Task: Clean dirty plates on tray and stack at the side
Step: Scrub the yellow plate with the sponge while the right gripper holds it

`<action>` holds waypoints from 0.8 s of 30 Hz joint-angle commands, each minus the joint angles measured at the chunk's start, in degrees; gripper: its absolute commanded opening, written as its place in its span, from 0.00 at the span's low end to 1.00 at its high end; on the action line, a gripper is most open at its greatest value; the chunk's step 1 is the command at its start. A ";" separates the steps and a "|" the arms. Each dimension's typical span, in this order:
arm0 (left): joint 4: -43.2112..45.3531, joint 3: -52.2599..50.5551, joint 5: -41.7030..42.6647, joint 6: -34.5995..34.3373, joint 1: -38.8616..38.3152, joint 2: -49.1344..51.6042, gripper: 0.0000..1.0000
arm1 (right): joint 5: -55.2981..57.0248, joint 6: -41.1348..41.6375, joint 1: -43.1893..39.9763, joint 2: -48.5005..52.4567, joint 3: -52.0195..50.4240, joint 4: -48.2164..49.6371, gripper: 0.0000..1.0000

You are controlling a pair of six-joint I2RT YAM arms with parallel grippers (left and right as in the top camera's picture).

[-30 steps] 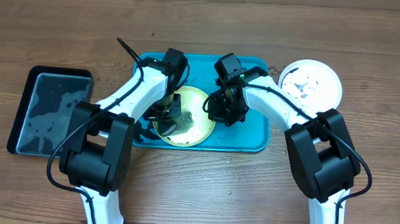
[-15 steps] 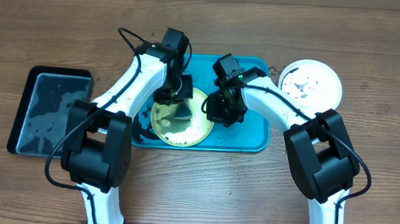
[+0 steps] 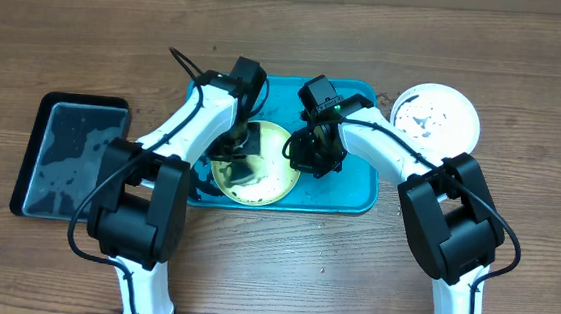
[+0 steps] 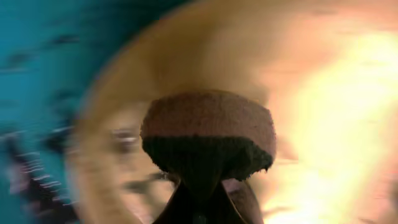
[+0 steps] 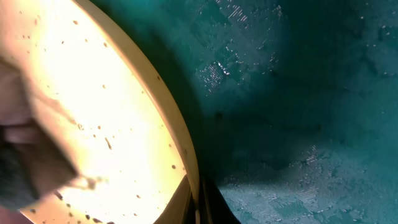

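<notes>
Showed, from overhead, a large turquoise-blue rectangular plastic tray point(image 3: 353, 191) set on a brown wooden table point(image 3: 352, 273), with a round shallow yellow-green-rimmed plate point(image 3: 270, 184) lying flat in the tray's left half. Caught the left gripper point(image 3: 239, 146) low over the upper-left part of that plate, clamped on a brown-topped, dark-bottomed scrubbing pad point(image 4: 208, 124) held out ahead of the fingers. Blurred heavily in the left wrist view, so could not tell whether the pad touched the plate's pale centre. Placed the right gripper point(image 3: 310, 159) at the plate's right edge, above the tray floor. Seen in the right wrist view pressed together on the plate's rim, with the rim running straight in between the dark fingertips point(image 5: 210, 210). Revealed small dark specks scattered over the brightly lit plate surface, and wet glints on the bare tray floor beside it. Located a round white plate point(image 3: 436, 117), marked with dark specks and smears, on the table just beside the tray's upper-right corner and outside its rim. Located a smaller black rectangular tray point(image 3: 30, 157), glossy with wet-looking patches, on the table to the left of the turquoise one and apart from it.
</notes>
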 commanded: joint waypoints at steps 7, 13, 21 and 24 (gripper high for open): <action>-14.64 12.59 -18.21 -8.39 5.53 0.57 0.04 | 3.28 0.48 -0.11 0.59 -0.50 -0.76 0.04; -24.11 27.04 -16.09 -10.45 10.80 -0.68 0.04 | 3.56 -2.84 -0.09 -0.37 8.07 -5.92 0.04; -25.49 30.14 -12.02 -10.71 26.16 -3.61 0.04 | 16.85 -4.98 2.23 -1.25 26.23 -17.84 0.04; -24.61 28.00 -9.53 -11.69 32.50 -3.45 0.04 | 26.67 -4.98 4.46 -1.25 32.46 -21.66 0.04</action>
